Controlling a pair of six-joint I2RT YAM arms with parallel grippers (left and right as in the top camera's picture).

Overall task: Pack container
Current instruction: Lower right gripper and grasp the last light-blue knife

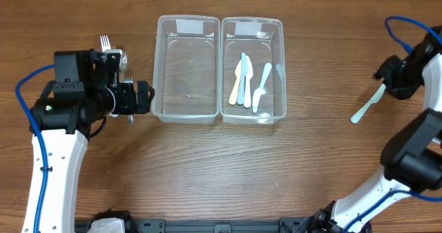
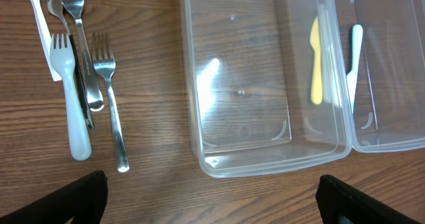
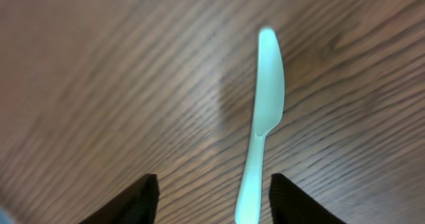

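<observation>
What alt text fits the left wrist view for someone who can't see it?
An empty clear plastic container sits on the wooden table, and a yellow knife and a white knife in the neighbouring container show through its wall. Metal forks and white plastic forks lie at left; the left gripper's open fingertips frame the bottom corners.

**Open tops, a shared wall, cutlery at both sides**

The two clear containers stand open-topped with walls touching, so nothing can pass between them. The left container [image 1: 188, 74] has a bare floor. Plastic knives [image 1: 247, 81] lie along the middle of the right container [image 1: 282, 67]. Forks [image 2: 66, 78] crowd the table [image 1: 207, 171] left of the containers. Bare wood stretches from the right container to the lone pale knife [image 1: 364, 108].
</observation>
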